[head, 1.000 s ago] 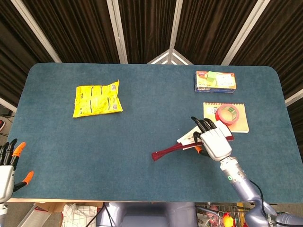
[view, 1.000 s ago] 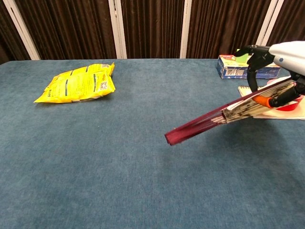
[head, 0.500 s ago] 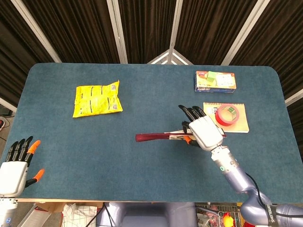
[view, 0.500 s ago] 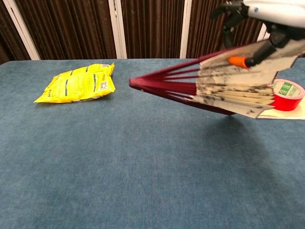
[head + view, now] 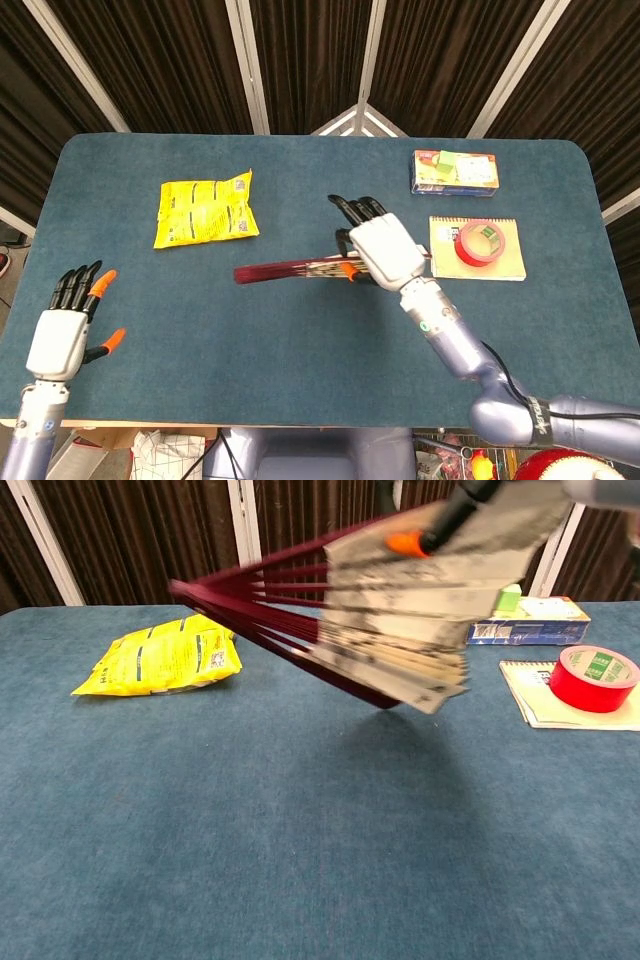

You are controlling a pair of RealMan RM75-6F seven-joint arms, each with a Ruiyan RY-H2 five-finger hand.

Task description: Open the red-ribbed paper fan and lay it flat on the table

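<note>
Red ribs spread partway in the paper fan [image 5: 385, 610], gripped by the right hand [image 5: 383, 250] and held above the blue table [image 5: 300, 350], mid-table (blurred in the chest view). The left hand [image 5: 68, 335] hovers at the near left edge, fingers apart, holding nothing. A yellow packet [image 5: 205, 209] lies beyond; red tape [image 5: 593, 678] rests on 1 notepad [image 5: 502, 262].

Yellow snack bag [image 5: 205, 210] far left; blue box [image 5: 455, 172], red tape roll [image 5: 480, 244] atop spiral notepad [image 5: 505, 262] right.
</note>
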